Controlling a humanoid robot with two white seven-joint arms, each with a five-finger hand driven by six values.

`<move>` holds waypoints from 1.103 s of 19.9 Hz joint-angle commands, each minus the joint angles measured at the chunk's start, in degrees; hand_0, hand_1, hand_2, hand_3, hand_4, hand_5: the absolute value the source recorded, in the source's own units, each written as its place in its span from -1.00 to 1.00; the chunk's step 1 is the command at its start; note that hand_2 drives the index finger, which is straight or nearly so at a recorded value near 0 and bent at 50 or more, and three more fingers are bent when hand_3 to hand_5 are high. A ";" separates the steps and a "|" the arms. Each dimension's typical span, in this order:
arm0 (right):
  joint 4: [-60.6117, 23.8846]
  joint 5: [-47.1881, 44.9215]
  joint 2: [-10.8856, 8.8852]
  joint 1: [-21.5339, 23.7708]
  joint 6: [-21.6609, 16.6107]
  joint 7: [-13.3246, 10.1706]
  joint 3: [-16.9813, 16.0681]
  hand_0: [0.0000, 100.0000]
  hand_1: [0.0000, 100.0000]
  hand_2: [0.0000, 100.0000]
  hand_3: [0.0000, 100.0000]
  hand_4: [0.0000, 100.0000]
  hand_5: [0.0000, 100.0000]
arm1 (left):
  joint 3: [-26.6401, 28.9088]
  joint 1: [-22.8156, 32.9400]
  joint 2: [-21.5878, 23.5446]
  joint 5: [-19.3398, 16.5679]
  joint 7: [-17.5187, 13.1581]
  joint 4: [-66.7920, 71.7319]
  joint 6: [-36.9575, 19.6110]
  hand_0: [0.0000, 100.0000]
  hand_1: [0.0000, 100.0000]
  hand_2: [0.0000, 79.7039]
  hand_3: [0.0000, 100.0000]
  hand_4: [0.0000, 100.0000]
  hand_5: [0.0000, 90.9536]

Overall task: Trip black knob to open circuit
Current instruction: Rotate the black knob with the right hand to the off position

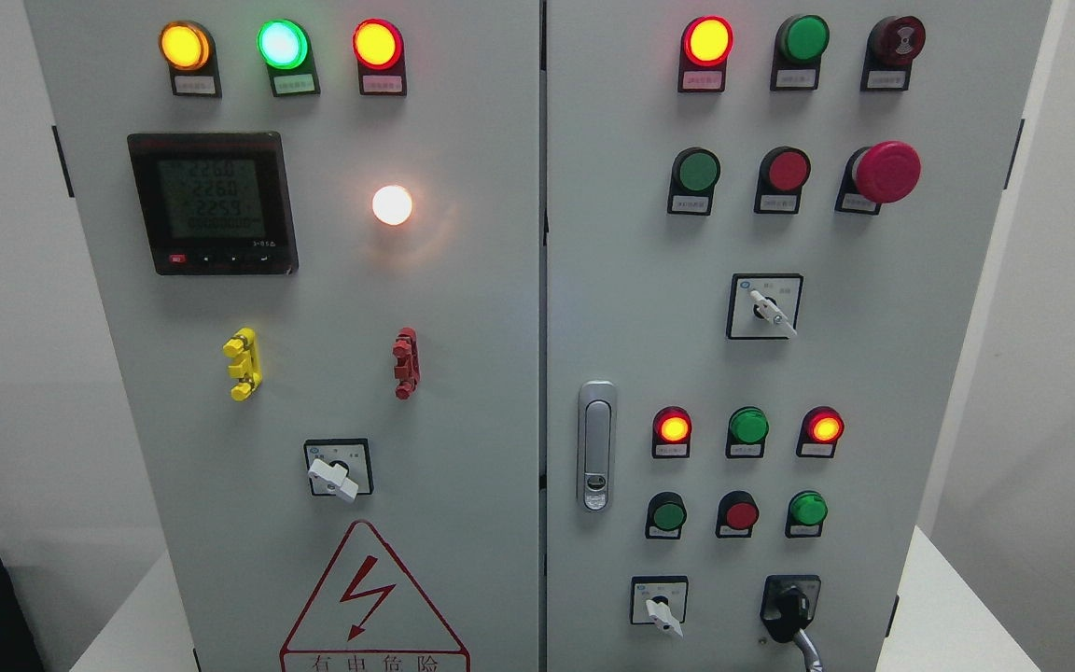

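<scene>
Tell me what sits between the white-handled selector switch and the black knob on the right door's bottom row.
Head view: bare grey door panel only between the white-handled selector switch and black knob.

Two cabinet doors [463,280] are seen. Seven lit indicator lamps [185,45] are counted, and three white-handled selector switches [337,471]. Four dark green buttons [695,172] and two red buttons [788,171] are counted, though lit and unlit caps are hard to separate. One black knob [789,605], one red mushroom button [885,173], one digital meter [212,203] and one door handle [596,446] are noted.
</scene>
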 commanded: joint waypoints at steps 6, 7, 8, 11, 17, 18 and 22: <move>-1.83 0.36 0.35 -1.64 -0.95 1.26 2.03 0.59 0.73 -1.00 1.00 0.92 0.73 | 0.05 -0.03 -0.05 0.14 0.02 0.06 0.07 -0.76 -0.22 -1.00 -1.00 -1.00 -1.00; -1.83 0.36 0.35 -1.64 -1.04 1.26 2.11 0.59 0.73 -1.00 1.00 0.92 0.73 | 0.05 -0.03 -0.05 0.14 0.02 0.06 0.07 -0.76 -0.22 -1.00 -1.00 -1.00 -1.00; -1.83 0.36 0.35 -1.64 -1.04 1.35 2.38 0.59 0.73 -1.00 1.00 0.92 0.73 | 0.05 -0.03 -0.05 0.14 0.02 0.06 0.07 -0.76 -0.22 -1.00 -1.00 -1.00 -1.00; -1.83 0.36 0.35 -1.64 -1.04 1.35 2.73 0.59 0.73 -1.00 1.00 0.92 0.73 | 0.05 -0.03 -0.05 0.14 0.02 0.06 0.07 -0.76 -0.22 -1.00 -1.00 -1.00 -1.00; -1.83 0.45 0.35 -1.64 -1.22 1.35 2.82 0.59 0.73 -1.00 1.00 0.92 0.72 | 0.05 -0.03 -0.05 0.14 0.02 0.06 0.07 -0.76 -0.22 -1.00 -1.00 -1.00 -1.00; -1.83 0.45 0.35 -1.73 -1.31 1.35 2.82 0.59 0.73 -1.00 1.00 0.92 0.72 | 0.05 -0.03 -0.05 0.14 0.02 0.06 0.07 -0.76 -0.22 -1.00 -1.00 -1.00 -1.00; -1.83 0.36 0.35 -1.73 -1.48 1.35 2.82 0.60 0.73 -1.00 1.00 0.92 0.73 | 0.05 -0.03 -0.05 0.14 0.02 0.06 -0.02 -0.76 -0.22 -1.00 -1.00 -1.00 -1.00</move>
